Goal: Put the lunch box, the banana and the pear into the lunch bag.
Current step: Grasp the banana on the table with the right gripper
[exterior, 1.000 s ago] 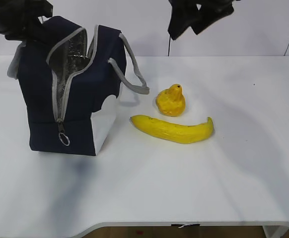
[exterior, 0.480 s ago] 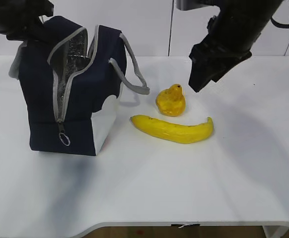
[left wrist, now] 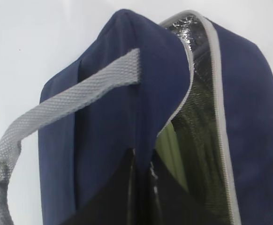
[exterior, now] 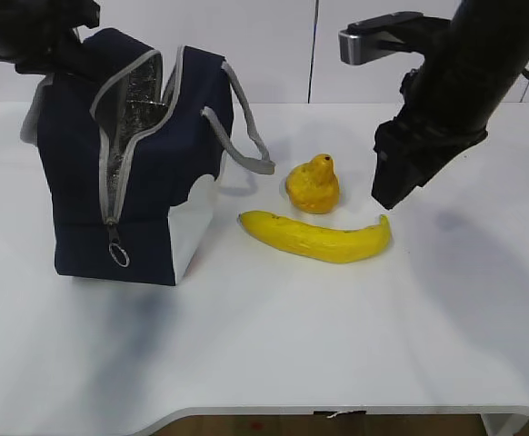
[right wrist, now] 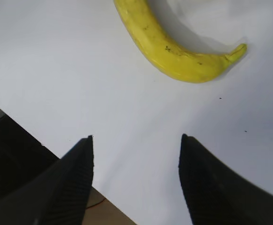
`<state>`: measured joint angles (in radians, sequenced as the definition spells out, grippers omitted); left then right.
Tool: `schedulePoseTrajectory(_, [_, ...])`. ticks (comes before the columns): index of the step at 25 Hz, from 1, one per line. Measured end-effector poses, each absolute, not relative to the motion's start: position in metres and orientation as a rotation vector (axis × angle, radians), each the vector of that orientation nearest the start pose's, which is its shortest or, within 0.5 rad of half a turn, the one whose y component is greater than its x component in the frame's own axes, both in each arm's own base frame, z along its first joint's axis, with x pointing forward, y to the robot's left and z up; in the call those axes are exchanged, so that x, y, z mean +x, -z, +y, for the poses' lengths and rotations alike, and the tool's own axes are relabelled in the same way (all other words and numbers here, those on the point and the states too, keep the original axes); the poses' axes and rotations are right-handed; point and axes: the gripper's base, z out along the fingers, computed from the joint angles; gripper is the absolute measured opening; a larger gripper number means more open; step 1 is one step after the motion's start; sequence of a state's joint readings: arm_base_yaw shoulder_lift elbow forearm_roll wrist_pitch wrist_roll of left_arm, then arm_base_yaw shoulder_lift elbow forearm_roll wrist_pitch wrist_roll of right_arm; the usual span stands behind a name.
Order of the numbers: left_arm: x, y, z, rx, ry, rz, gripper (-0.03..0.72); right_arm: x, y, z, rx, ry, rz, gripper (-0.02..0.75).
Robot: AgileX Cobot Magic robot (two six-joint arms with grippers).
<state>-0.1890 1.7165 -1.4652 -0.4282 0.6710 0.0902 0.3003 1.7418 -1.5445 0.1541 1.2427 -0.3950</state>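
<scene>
Right hand [right wrist: 135, 176] is hanging wide over the desk [exterior: 446, 300] beside the banana [right wrist: 174, 51] — you're risking pinching its slippery end and skidding it away.

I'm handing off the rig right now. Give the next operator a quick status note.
Left gripper: shut on the lunch bag wall, holding it open.
Right gripper: open, empty, above the table near the banana.
Pear: on the table behind the banana.
Done: something green, likely the lunch box, shows inside the bag.
Left: bag the banana and pear.
</scene>
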Motion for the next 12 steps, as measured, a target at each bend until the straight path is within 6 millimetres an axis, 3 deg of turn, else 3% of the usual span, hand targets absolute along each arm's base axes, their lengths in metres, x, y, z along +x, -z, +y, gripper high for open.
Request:
schedulePoseTrajectory(6, [0.3806,-0.3152,-0.0971,0.048,0.528,2.386,-0.006,0.3371,-0.2985,0.1175,-1.097,-0.176,2.699,0.461])
schedulePoseTrajectory(12, [0.3806,-0.3153,-0.0973,0.046,0.532,2.386,-0.006,0.3394,-0.2939,0.1182,-1.394,-0.141,2.558,0.461])
